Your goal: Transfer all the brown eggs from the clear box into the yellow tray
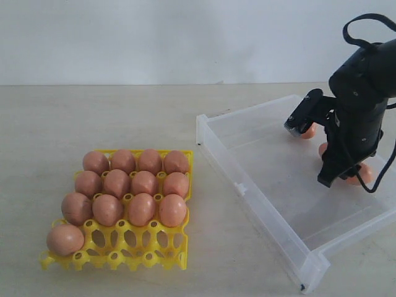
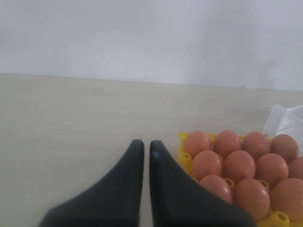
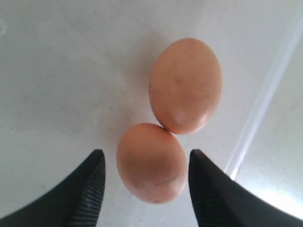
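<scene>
The yellow tray (image 1: 131, 252) sits at the left and holds several brown eggs (image 1: 117, 184); its front row has one egg (image 1: 65, 239) at the left end. The clear box (image 1: 260, 167) lies at the right. My right gripper (image 1: 342, 176) hangs low inside it, open, its fingers on either side of one egg (image 3: 150, 163) with a gap on each side. A second egg (image 3: 185, 85) touches that one just beyond it. My left gripper (image 2: 146, 144) is shut and empty above bare table, beside the tray (image 2: 183, 160). It does not show in the exterior view.
The right arm hides part of the box's far end; bits of eggs (image 1: 308, 131) peek out around it. The box's near wall (image 1: 247, 193) runs diagonally between box and tray. A pale wall stands behind the table.
</scene>
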Tool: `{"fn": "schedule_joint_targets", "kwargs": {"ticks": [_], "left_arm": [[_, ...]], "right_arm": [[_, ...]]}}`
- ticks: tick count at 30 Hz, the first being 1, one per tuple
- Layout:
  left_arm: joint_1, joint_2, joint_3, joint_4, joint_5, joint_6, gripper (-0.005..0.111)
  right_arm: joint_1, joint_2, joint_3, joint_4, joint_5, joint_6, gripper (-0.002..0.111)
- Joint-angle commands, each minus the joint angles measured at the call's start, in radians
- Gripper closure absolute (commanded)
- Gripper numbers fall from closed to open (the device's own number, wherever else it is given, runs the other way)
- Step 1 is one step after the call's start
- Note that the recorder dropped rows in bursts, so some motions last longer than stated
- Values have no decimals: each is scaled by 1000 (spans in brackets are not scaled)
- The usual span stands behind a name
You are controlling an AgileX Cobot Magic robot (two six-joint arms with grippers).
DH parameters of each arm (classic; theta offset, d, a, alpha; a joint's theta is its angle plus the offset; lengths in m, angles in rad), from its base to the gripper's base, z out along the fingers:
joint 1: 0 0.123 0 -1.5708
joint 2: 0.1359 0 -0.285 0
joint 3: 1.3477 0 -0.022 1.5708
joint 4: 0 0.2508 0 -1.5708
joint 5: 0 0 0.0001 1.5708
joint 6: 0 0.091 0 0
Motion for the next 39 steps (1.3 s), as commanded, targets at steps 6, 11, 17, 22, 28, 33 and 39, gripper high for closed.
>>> {"fn": "schedule_joint_targets", "kwargs": {"ticks": [6, 11, 17, 22, 28, 33, 39], "left_arm": [[-8, -3, 4, -1, -11, -8, 103], [-8, -3, 4, -1, -11, -8, 103], [-8, -3, 4, -1, -11, -8, 103], [-8, -3, 4, -1, -11, -8, 103], [-8, -3, 4, -1, -11, -8, 103], [-8, -3, 4, -1, -11, -8, 103], [-8, -3, 4, -1, -11, -8, 103]], "right_arm": [[-80, 0, -1, 94, -31, -14, 61], [-80, 0, -1, 113, -34, -32, 61], [-80, 0, -1, 113, -36, -31, 61], [-80, 20, -1, 122, -33, -31, 61], [-80, 44, -1, 122, -50, -34, 61], [-80, 44, -1, 129, -52, -34, 76], [-80, 40, -1, 147, -23, -23, 108]]}}
